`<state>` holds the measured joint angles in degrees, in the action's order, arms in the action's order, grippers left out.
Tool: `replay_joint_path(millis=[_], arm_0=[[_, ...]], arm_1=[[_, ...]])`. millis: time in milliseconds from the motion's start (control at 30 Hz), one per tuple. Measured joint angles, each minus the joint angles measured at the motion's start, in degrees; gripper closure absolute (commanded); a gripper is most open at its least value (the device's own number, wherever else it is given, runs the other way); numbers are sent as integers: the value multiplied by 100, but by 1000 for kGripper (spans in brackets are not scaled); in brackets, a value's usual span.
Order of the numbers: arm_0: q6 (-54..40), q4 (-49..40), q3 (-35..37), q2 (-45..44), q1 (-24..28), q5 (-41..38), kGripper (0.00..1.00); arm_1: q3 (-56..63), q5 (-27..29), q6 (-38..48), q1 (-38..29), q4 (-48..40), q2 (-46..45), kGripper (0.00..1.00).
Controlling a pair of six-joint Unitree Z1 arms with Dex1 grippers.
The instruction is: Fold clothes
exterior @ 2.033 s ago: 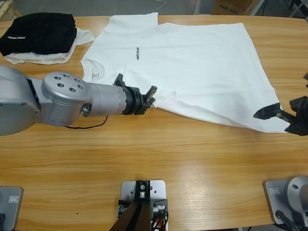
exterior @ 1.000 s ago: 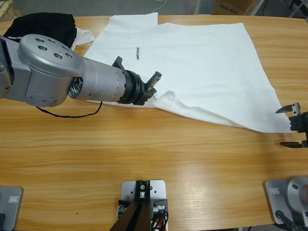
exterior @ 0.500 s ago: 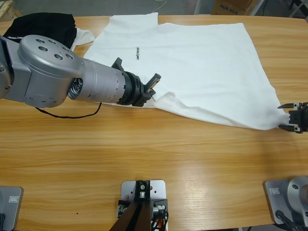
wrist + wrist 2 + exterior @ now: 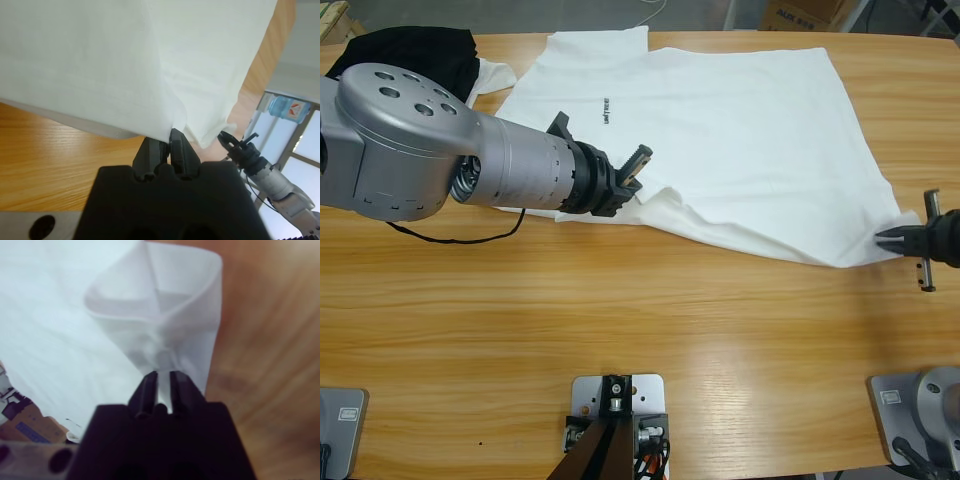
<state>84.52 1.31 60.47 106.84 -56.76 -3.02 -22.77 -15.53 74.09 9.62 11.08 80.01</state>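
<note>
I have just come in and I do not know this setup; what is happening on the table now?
Two robot arms are starting to fold a white T-shirt spread on the wooden table. The left gripper is shut on the shirt's near edge by the sleeve, and the right gripper is shut on its bottom corner. A black garment lies on another white one at the far corner.

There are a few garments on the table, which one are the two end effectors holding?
The large white T-shirt with the small dark chest print, spread across the table. The left end effector and right end effector both pinch its near edge; the black garment lies folded, untouched.
</note>
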Motion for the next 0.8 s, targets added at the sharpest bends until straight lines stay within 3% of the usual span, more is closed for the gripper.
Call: replay_joint_path(millis=[200,467,800], arm_0=[[0,0,0,-1,-1,0,1000],[0,-1,0,0,-40,0,1000],[0,-33,0,0,-45,0,1000]], arm_1=[[-33,121,21,-5,646,-215,0],[-535,528,98,-29,2223,-949,0],[-364,531,304,-268,1454,-650,0]])
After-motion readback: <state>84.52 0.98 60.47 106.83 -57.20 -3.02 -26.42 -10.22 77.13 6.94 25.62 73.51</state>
